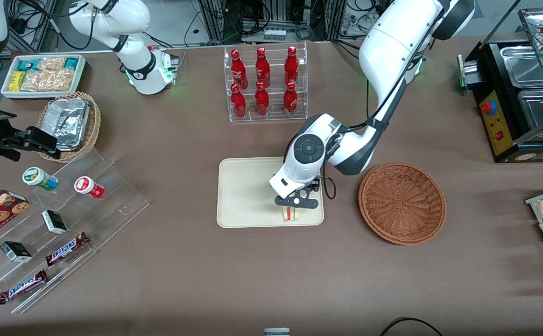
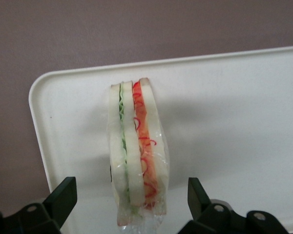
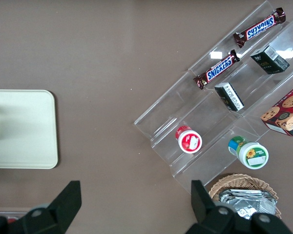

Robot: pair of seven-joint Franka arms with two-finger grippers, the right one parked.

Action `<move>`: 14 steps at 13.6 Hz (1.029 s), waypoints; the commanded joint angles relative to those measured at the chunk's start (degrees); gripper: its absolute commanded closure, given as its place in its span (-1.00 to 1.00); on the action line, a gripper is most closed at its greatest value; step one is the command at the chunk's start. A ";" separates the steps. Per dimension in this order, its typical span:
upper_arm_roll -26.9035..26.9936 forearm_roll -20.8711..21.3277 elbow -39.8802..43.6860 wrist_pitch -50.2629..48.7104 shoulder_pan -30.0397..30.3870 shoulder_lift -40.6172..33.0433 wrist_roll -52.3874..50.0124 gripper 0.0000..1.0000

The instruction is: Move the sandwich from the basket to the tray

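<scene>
The sandwich [image 1: 291, 213], a wrapped wedge with green and red filling along its edge, stands on the cream tray [image 1: 243, 196] near the tray's corner closest to the front camera and to the basket. My left gripper [image 1: 295, 205] hovers just above it, open. In the left wrist view the sandwich [image 2: 136, 151] stands on the tray [image 2: 234, 122] between the black fingertips [image 2: 63, 195], with a clear gap at each side. The reddish-brown basket [image 1: 402, 203] lies beside the tray toward the working arm's end and has nothing in it. The tray also shows in the right wrist view [image 3: 19, 129].
A clear rack of red bottles [image 1: 265, 84] stands farther from the camera than the tray. A stepped acrylic display [image 1: 66, 219] with snacks, a tan basket with foil [image 1: 68, 123] and a white bin [image 1: 42, 74] lie toward the parked arm's end. A black appliance [image 1: 518, 98] stands at the working arm's end.
</scene>
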 commanded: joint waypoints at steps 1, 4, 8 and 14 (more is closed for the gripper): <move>0.53 0.34 1.39 -1.42 -0.14 -0.89 -1.36 -1.00; 0.62 0.34 1.65 -3.60 0.91 -2.48 -1.36 -1.00; 0.79 0.08 5.86 -8.44 3.02 -3.62 -1.36 -1.00; 1.06 3.13 7.19 -10.28 7.16 -8.10 0.56 -1.00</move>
